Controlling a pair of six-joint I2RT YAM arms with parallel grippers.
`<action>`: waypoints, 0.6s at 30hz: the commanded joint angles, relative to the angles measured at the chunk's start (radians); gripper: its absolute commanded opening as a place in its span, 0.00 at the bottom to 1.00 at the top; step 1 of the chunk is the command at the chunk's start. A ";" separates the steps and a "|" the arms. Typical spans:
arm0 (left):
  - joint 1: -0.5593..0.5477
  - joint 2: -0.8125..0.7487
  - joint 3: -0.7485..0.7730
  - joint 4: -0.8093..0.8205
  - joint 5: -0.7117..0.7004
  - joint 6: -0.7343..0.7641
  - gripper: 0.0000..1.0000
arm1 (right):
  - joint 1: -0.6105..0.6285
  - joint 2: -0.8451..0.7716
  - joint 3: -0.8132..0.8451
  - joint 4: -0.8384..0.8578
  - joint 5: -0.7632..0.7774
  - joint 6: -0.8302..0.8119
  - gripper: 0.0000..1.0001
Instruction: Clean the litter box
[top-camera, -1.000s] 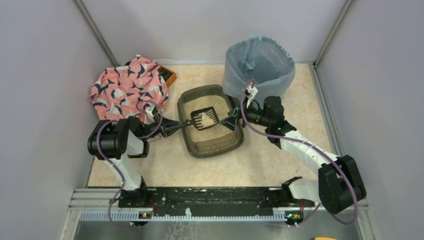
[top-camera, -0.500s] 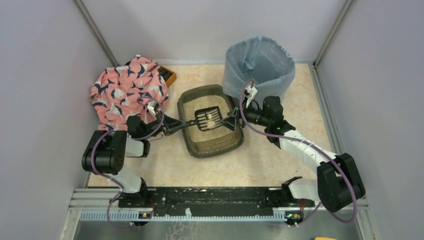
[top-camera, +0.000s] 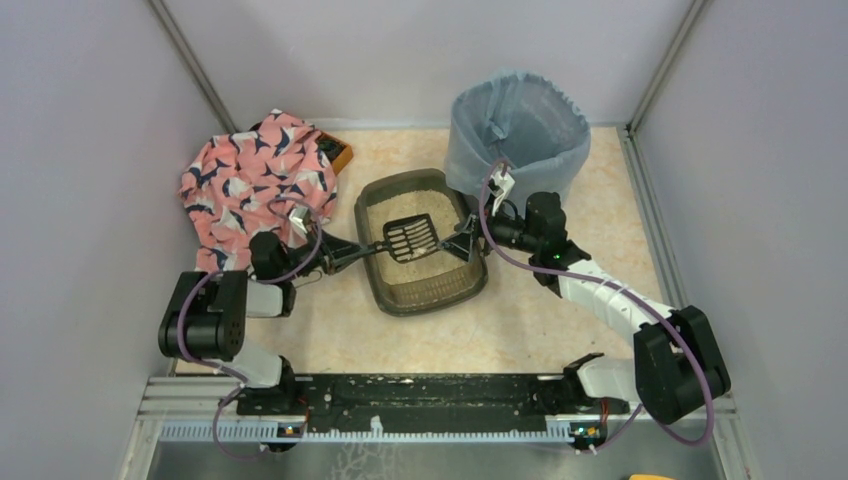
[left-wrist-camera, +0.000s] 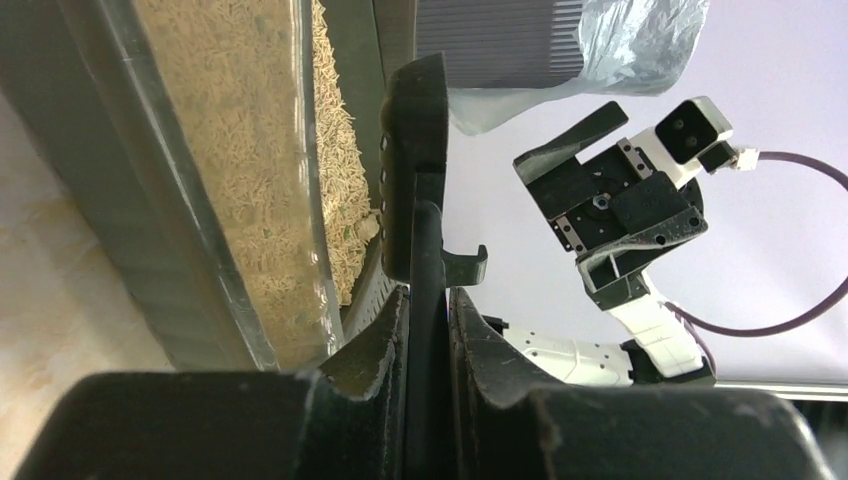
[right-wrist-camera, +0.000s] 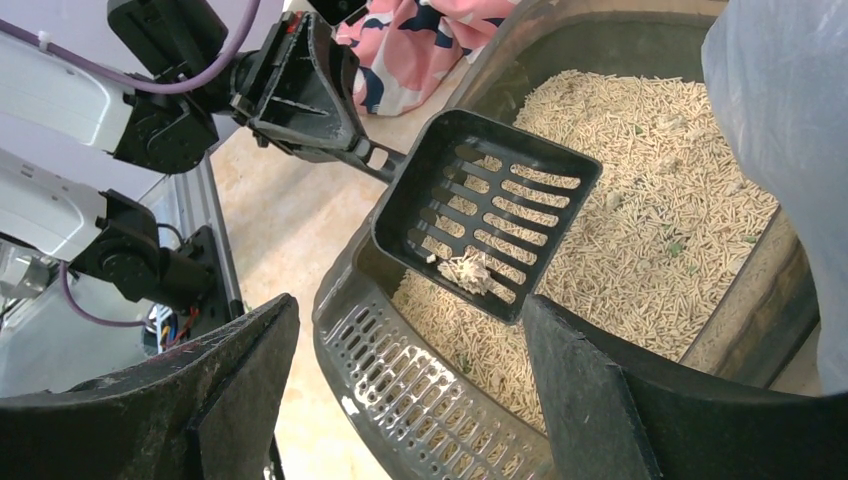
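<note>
Litter box (top-camera: 432, 296): mid-table, just in front of bin (top-camera: 515, 130). Left gripper (top-camera: 345, 252): clamped on scoop (top-camera: 412, 236) handle; scoop above litter, carrying one clump (right-wrist-camera: 468, 270). Right gripper (top-camera: 466, 244): jaws spread wide, at box's right rim.

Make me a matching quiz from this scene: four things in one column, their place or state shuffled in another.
1 scoop
2 litter box
3 bin
4 pink patterned cloth

A lined with blue-grey bag
B holds beige pellets
C far left, heaped
D held by left gripper, one clump inside

Pairs: 1-D, 2-B, 3-A, 4-C
</note>
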 joint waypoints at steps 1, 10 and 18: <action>-0.021 -0.065 0.035 -0.138 -0.041 0.105 0.00 | 0.007 0.001 0.025 0.064 -0.016 0.004 0.82; -0.046 0.060 -0.078 0.261 -0.028 -0.095 0.00 | 0.007 -0.010 0.023 0.067 -0.026 0.009 0.82; -0.009 -0.050 -0.005 -0.025 -0.015 0.029 0.00 | 0.007 -0.029 0.023 0.067 -0.028 0.012 0.82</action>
